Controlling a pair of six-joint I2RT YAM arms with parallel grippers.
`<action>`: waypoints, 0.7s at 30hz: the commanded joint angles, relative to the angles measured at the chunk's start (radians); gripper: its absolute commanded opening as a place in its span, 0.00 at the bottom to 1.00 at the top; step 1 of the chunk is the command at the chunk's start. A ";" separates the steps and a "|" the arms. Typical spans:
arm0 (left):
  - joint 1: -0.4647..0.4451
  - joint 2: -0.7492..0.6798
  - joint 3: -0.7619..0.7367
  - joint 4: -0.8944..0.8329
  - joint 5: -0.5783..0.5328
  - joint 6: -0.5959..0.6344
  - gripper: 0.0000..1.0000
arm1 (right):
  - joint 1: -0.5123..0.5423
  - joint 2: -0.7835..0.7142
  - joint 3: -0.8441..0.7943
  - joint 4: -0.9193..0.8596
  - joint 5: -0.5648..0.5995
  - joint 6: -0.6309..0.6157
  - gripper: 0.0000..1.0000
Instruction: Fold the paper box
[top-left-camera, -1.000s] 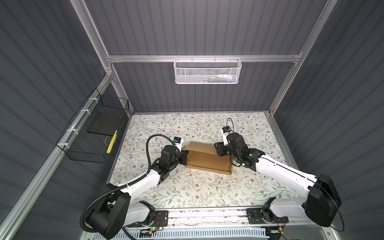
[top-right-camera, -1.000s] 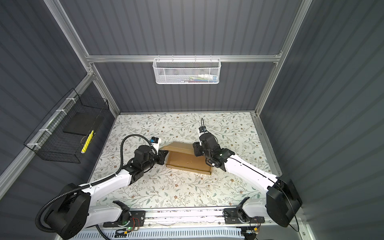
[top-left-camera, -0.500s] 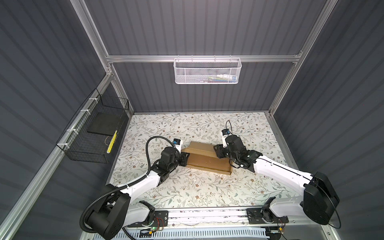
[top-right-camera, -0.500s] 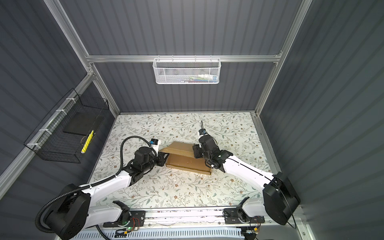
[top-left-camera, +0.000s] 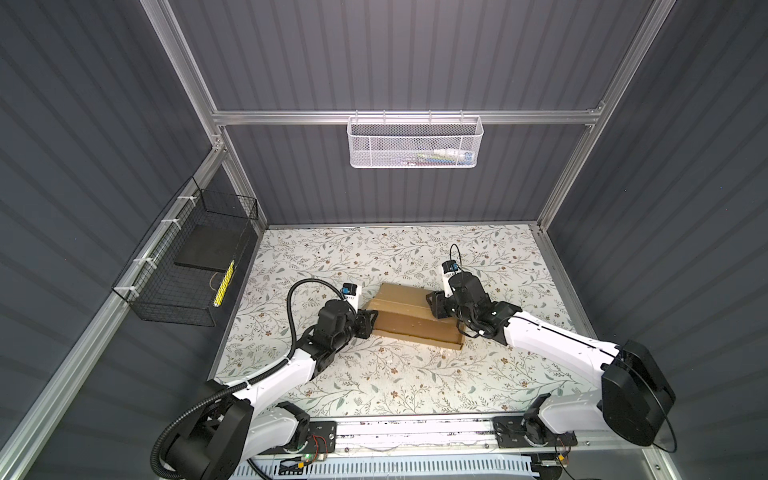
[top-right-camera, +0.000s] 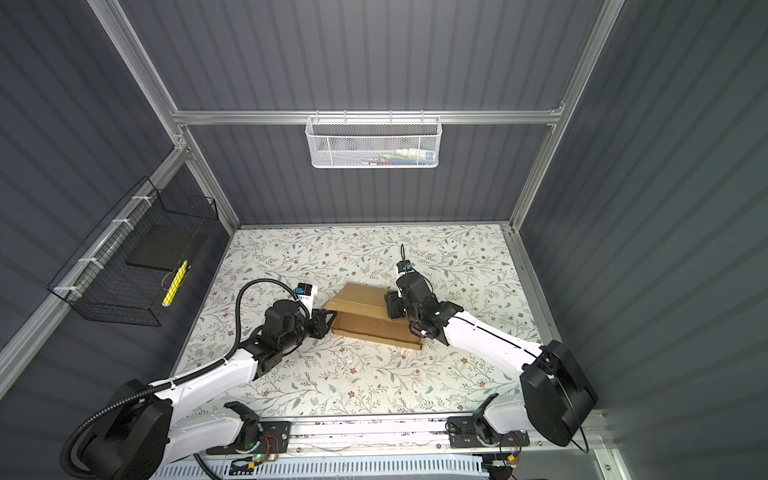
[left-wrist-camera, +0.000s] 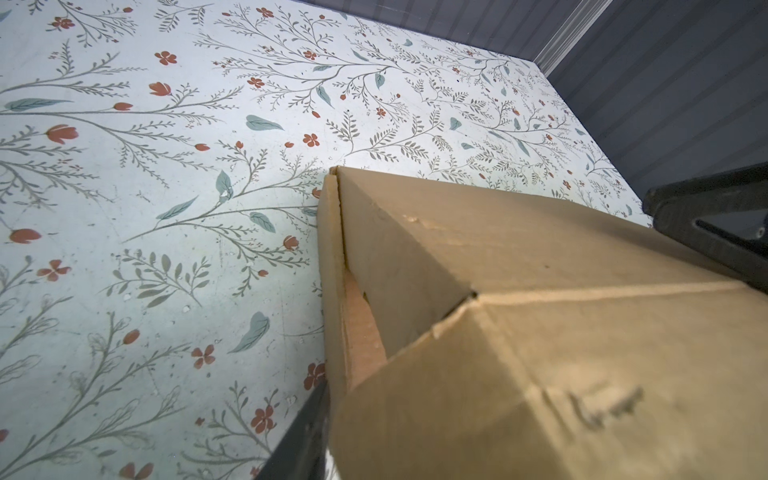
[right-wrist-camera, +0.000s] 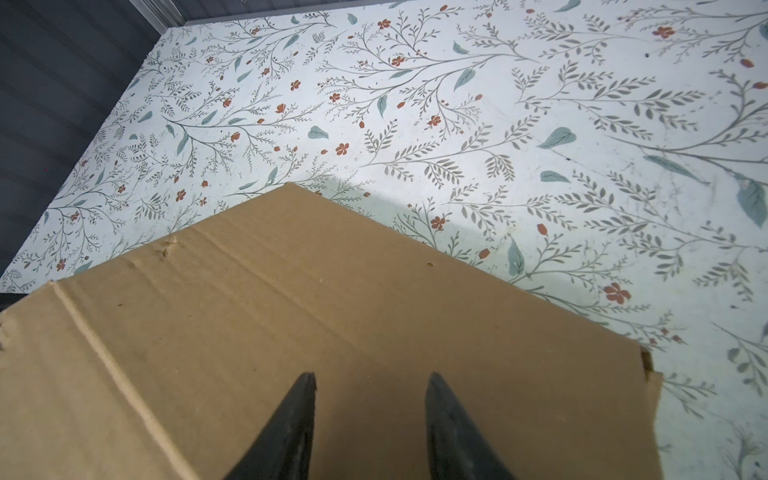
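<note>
- The box (top-left-camera: 415, 322) sits near the middle of the flowered table (top-left-camera: 374, 386), between the two arms. Its walls are up and its lid (right-wrist-camera: 332, 291) is folded over but not lying flush.
- The left pincer (top-left-camera: 369, 324) is at the box's left end. In its wrist view the two fingers stand apart around the near corner, one low beside the end wall and one over the lid. I can't see them squeezing anything.
- The right pincer (top-left-camera: 434, 305) is on the lid near the right end, fingers parted with nothing between them. The tips are on or just above the cardboard, which looks like pressing rather than gripping.
- At the left end a gap (left-wrist-camera: 359, 328) shows between the lid's side flap and the wall. I'd say closing the lid is the step in hand, late in the job.
- Next, to my eye, the right holds the lid down while the left works the loose flap inside the wall, then the front edge gets pushed flat. Shoved too hard, the light box could slide.
</note>
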 joint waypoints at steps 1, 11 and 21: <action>-0.003 -0.034 -0.016 -0.039 -0.016 -0.013 0.44 | 0.002 0.016 -0.014 0.017 -0.003 0.012 0.45; -0.004 -0.103 -0.061 -0.117 -0.058 -0.009 0.44 | 0.002 0.030 -0.035 0.038 -0.003 0.023 0.45; -0.002 -0.168 -0.083 -0.174 -0.104 -0.024 0.45 | 0.003 0.053 -0.048 0.055 -0.008 0.035 0.45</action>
